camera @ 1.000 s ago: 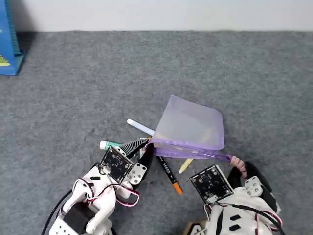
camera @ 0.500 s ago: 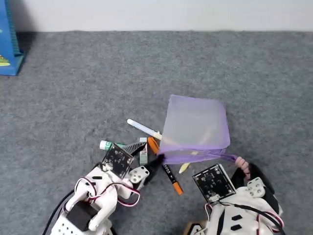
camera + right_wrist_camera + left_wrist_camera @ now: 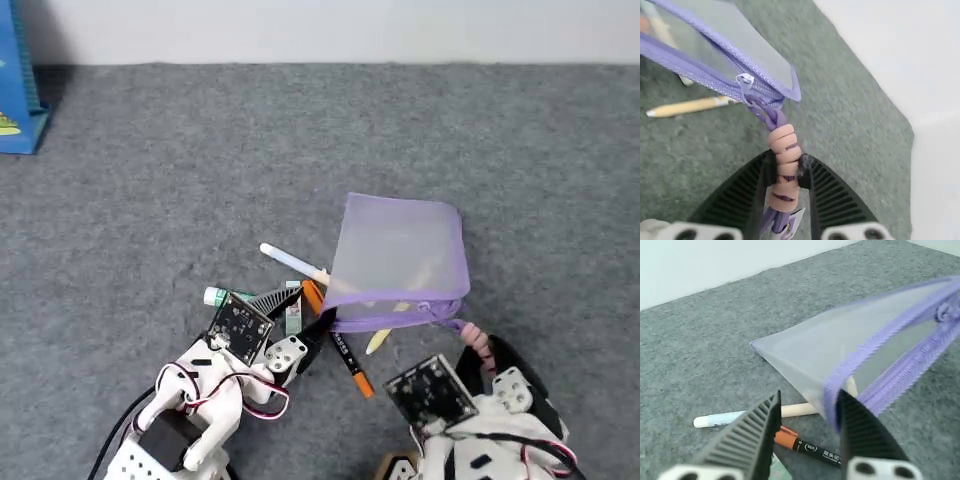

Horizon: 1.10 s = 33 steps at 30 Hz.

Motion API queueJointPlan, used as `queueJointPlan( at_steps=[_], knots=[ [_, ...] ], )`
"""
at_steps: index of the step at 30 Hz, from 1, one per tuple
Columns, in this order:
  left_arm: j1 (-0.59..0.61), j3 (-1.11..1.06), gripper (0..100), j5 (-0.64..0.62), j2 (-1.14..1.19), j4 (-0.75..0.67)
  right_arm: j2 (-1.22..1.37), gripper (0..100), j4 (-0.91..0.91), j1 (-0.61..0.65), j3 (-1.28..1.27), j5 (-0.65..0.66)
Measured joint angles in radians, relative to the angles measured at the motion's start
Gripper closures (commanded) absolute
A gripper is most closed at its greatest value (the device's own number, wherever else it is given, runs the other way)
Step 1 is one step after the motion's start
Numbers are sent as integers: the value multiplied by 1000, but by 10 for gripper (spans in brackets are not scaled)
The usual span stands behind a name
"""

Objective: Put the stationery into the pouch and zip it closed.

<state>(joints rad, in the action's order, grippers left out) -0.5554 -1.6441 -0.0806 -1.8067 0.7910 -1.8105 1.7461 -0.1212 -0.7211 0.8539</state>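
Because the pouch (image 3: 400, 255) looks light and limp, sagging on the table (image 3: 150, 180) beside loose pens (image 3: 350, 365), its stiffer zip edge seems the best hold. The right gripper (image 3: 786, 157) has its jaws pinching the beaded pull (image 3: 781, 140), while the left gripper (image 3: 808, 397) has its jaws apart astride a corner.

Marker (image 3: 812, 447): white print on the black barrel, near the left gripper's (image 3: 808, 401) fingers (image 3: 757, 430), partly readable.
White pen (image 3: 722, 419): faint marks, just beside that marker, unreadable.
Blue box (image 3: 15, 90): printed picture, well apart from the fingers, no legible words.

Grey carpet (image 3: 150, 170), white wall (image 3: 330, 30), blue box (image 3: 18, 85) at edge.
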Motion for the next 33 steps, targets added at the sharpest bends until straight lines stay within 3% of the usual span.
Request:
queueJointPlan(
  at_steps=[17, 33],
  knots=[
    [2, 0, 852, 0, 0, 0, 0, 991, 6, 170, 8, -86],
    [2, 2, 922, -2, 0, 26, 0, 991, 6, 178, 8, -91]
  ],
)
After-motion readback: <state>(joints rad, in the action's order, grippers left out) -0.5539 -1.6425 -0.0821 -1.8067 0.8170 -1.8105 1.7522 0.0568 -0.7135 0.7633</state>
